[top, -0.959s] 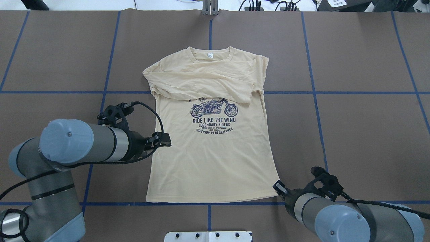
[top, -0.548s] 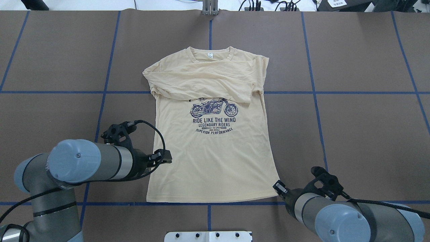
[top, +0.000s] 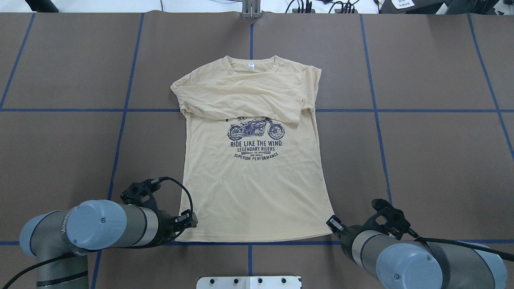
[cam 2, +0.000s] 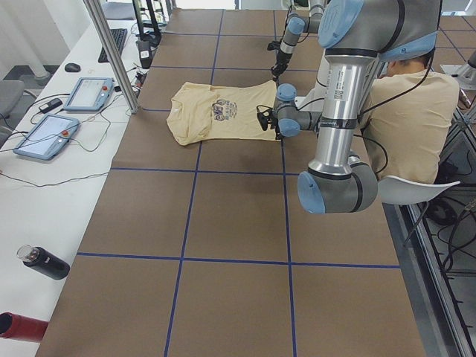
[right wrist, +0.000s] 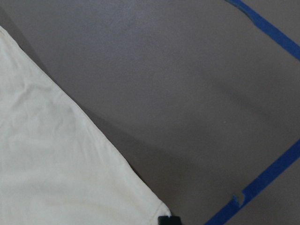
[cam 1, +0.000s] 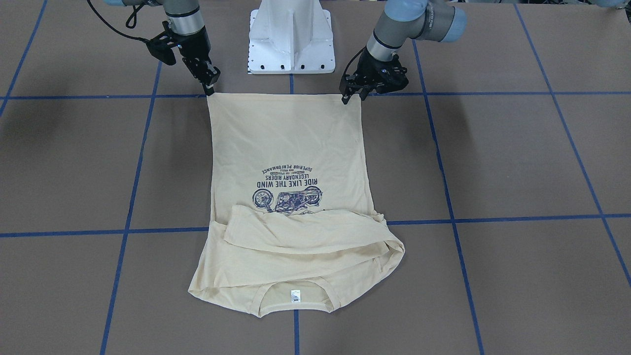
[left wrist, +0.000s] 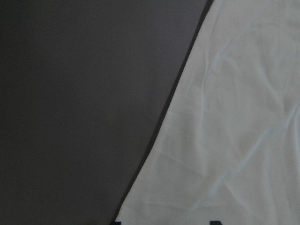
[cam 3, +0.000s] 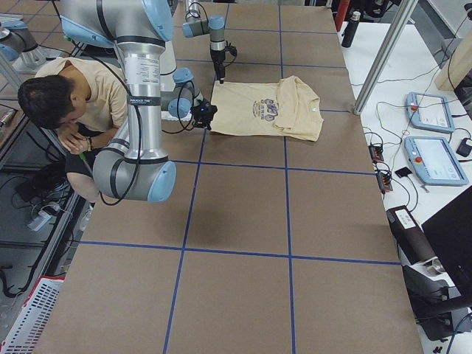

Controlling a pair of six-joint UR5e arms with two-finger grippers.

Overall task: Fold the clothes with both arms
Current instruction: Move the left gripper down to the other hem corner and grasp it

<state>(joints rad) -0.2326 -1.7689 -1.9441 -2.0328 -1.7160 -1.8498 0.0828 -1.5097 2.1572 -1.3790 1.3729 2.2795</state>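
Two tips apart on left gripper (cam 1: 352, 95) at T-shirt (cam 1: 288, 143) hem; right gripper (cam 1: 210, 87) shut, tips together

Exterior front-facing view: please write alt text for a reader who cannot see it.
A cream T-shirt lies flat on a brown table with blue tape lines, sleeves folded across its chest, collar nearest the camera. The left end effector, at the view's right, and the right end effector are at its two hem corners, near a white base.
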